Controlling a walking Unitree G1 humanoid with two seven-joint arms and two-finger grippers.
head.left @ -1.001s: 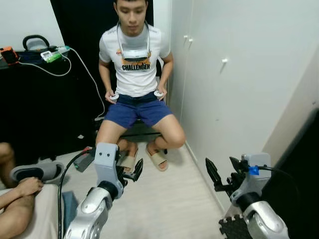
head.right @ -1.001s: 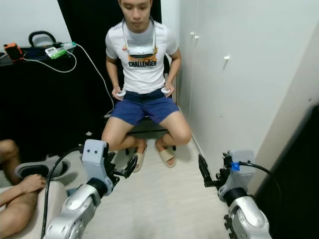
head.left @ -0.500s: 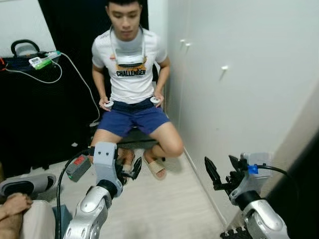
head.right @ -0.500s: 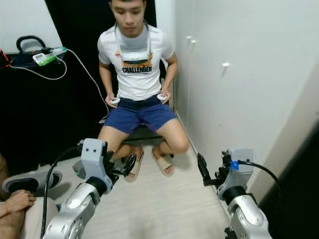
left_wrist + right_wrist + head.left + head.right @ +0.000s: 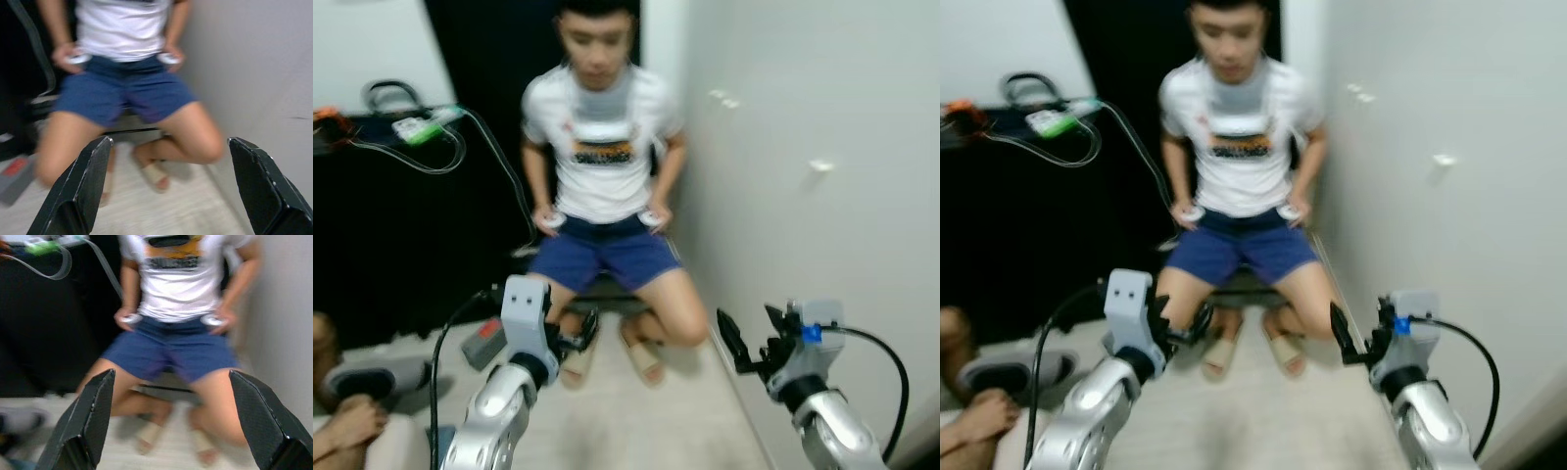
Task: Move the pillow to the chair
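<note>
Left eye view is blurring: nearest, the left gripper [image 5: 579,335] and right gripper [image 5: 749,338] are hovering high over the pale floor [image 5: 656,416], fingers spread wide, holding nothing. Farther off, a person [image 5: 604,186] is sitting on a chair [image 5: 607,284] beside the white wall [image 5: 822,196]; I cannot tell where the pillow is.

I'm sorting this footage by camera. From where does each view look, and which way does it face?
Left eye, right eye: on the head, facing forward and down at a seated person; left gripper and right gripper raised in front.
Left wrist: along its open fingers at the person's lap.
Right wrist: along its open fingers, same lap.
All four share the person beside the white wall.
</note>
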